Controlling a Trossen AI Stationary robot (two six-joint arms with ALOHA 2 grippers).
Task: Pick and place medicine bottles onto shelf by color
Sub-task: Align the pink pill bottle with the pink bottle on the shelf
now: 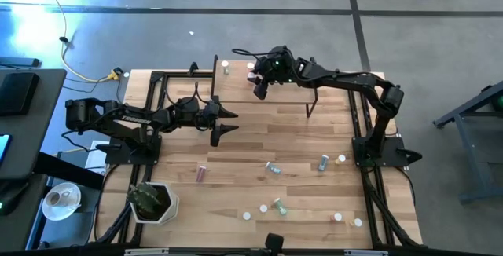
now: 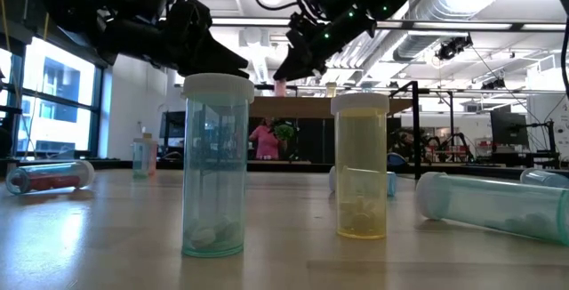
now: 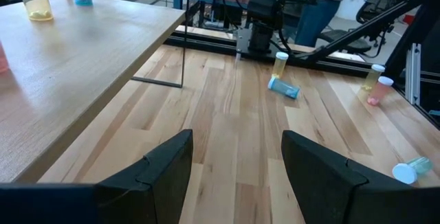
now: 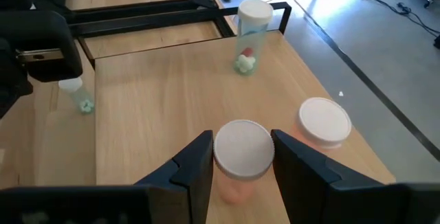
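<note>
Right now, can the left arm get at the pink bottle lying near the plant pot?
Probably yes. The left tool is open and empty, and bare tabletop lies between it and the pink bottle.

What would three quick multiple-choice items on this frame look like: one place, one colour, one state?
1. The right gripper is over: A the shelf, B the plant pot, C the floor.
2. The bottle between the right gripper's fingers has a body that is: A blue, B pink, C black.
3. The left gripper is: A open and empty, B shut on a bottle, C holding the pot.
Key: 1 A, the high view shows it above the board; 2 B, pink shows below the white cap in the right wrist view; 3 A, the left wrist view shows bare tabletop between its fingers.
</note>
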